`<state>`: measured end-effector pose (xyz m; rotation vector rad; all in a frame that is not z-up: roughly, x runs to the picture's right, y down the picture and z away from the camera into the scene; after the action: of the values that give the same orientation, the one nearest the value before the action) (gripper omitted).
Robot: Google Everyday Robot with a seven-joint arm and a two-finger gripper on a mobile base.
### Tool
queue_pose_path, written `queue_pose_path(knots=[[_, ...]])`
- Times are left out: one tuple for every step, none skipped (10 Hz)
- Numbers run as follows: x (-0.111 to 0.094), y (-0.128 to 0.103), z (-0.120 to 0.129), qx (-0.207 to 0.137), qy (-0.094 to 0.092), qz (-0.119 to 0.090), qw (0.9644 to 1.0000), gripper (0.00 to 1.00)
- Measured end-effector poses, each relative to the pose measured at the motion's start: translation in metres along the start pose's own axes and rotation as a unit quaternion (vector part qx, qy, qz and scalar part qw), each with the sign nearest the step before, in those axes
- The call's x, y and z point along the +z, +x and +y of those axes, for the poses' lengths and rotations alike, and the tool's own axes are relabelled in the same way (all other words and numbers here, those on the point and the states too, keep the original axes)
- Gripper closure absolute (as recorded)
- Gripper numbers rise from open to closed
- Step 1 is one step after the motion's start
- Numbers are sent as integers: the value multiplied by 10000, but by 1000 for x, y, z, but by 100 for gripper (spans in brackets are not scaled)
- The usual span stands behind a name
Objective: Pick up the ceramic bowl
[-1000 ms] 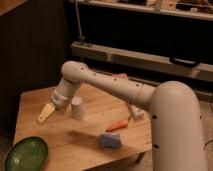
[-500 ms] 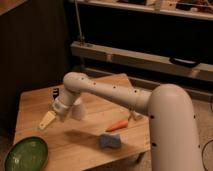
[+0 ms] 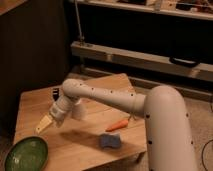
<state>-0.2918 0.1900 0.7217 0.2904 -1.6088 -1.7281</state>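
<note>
Gripper spread wide near round ceramic bowl.

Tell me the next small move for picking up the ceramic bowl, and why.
Probably lower the gripper toward the near-left corner of the table, until it is over the ceramic bowl. The gripper hangs open and empty above bare wood, up and to the right of the bowl, which lies untouched.

Ceramic bowl green, darker rim; fingers pale yellow, over left of tan table; carrot orange; sponge blue.
</note>
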Motion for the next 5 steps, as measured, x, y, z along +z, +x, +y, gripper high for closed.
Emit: queue_pose_path(knots=[[-1,1,3,64,87,12,9999,20],[0,1,4,66,88,7,9999,20],[1,1,3,62,92,4,9999,20],[2,1,3,61,93,-1,9999,20],[1,1,3,59,93,2,9999,20]])
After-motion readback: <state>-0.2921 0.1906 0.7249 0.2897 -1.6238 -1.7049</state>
